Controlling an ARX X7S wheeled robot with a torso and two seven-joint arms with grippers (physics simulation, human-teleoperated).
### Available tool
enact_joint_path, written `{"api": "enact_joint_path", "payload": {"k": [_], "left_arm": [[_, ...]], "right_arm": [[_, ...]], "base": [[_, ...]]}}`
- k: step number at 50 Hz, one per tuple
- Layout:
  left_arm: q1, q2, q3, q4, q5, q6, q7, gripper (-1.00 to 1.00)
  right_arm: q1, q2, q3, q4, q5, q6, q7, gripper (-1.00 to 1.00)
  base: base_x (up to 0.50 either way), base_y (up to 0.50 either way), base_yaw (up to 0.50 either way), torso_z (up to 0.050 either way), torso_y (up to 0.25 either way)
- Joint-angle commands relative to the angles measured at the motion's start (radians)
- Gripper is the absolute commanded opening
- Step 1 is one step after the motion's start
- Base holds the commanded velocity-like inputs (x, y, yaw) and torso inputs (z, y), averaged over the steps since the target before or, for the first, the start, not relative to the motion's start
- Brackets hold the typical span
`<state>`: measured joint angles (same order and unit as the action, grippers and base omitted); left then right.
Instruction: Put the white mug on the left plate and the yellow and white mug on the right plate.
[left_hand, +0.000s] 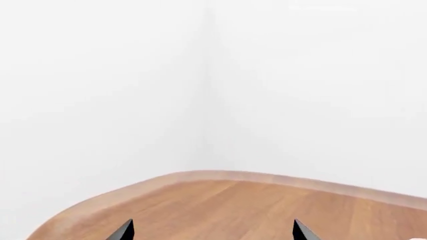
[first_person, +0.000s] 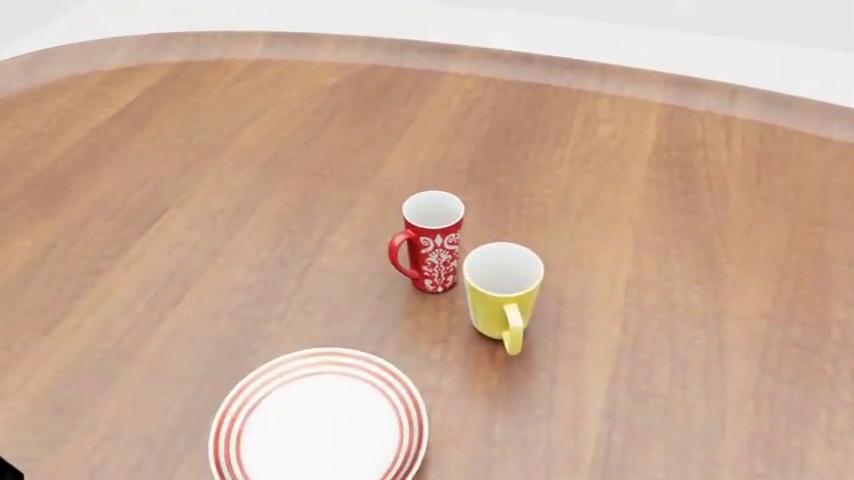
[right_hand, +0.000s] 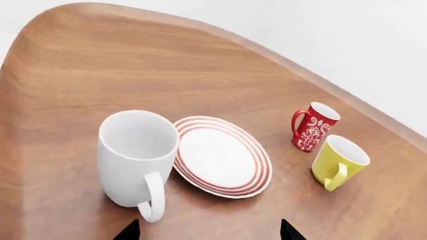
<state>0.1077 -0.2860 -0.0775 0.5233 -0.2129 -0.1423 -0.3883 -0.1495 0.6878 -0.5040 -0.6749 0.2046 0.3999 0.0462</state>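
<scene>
In the right wrist view the large white mug (right_hand: 133, 155) stands upright on the table, its handle turned towards my right gripper (right_hand: 209, 234), which is open, empty and just short of it. A red-ringed plate (right_hand: 223, 156) lies empty beside the mug; it also shows in the head view (first_person: 318, 420). I cannot tell which of the two plates it is; the other is out of view. The yellow and white mug (right_hand: 339, 161) stands upright beyond the plate and also shows in the head view (first_person: 503, 290). My left gripper (left_hand: 213, 235) is open and empty over bare wood.
A red mug with a white pattern (first_person: 430, 240) stands close beside the yellow mug, also in the right wrist view (right_hand: 312, 126). The wooden table (first_person: 160, 200) has a rounded far edge against white walls. Only a bit of my left gripper shows in the head view, at the bottom left corner.
</scene>
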Motion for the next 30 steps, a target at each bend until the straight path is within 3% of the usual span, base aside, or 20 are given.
{"api": "enact_joint_path", "payload": {"k": [1, 30], "left_arm": [[0.038, 0.02, -0.03, 0.034, -0.008, 0.011, 0.026, 1.0], [0.063, 0.011, -0.035, 0.078, -0.017, 0.019, 0.006, 1.0]], "right_arm": [[0.073, -0.043, -0.043, 0.022, -0.026, 0.061, -0.111, 1.0], [0.268, -0.175, -0.033, 0.369, 0.159, 0.022, -0.32, 1.0]], "base": [[0.0, 0.0, 0.0, 0.0, 0.0], [0.0, 0.0, 0.0, 0.0, 0.0]]}}
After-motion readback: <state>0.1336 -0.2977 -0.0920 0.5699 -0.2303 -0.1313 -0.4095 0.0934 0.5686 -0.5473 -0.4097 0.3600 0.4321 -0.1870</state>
